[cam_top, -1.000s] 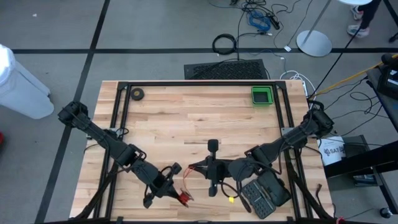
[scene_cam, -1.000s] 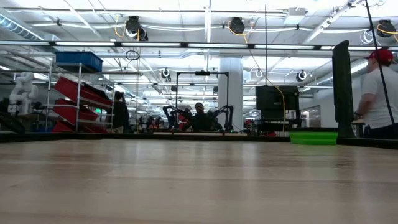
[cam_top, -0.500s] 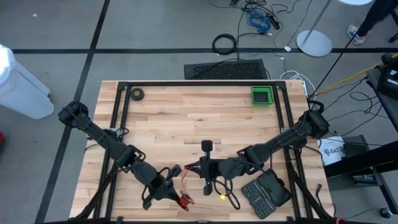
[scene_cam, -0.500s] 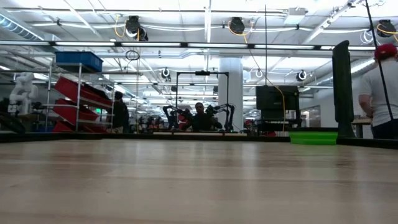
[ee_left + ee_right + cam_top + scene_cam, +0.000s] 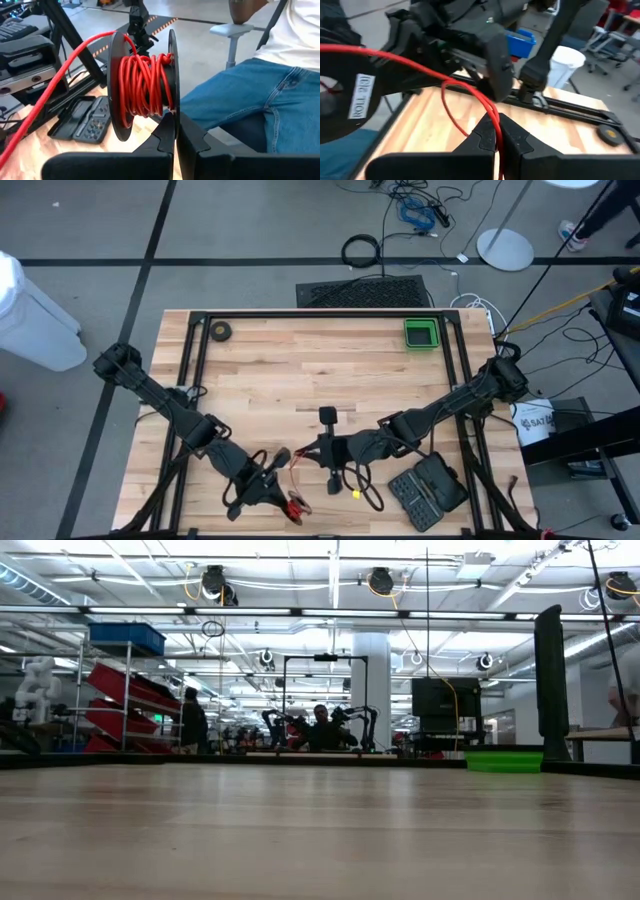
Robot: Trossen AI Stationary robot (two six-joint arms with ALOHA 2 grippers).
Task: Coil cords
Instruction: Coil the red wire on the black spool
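Red wire [image 5: 142, 87] wound loosely on a black plastic spool, near your table's front edge: your left gripper [image 5: 175, 145] pinches the spool's flange, your right gripper [image 5: 496, 137] pinches the loose strand. Low view shows neither.

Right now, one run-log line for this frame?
stage: winding red wire | left gripper: shut on spool flange | right gripper: shut on red wire | location: table's near edge

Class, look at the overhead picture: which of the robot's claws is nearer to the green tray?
The right claw. It sits mid-table near the front edge, while the left claw is farther toward the front left. Both are well away from the green tray at the far right corner.
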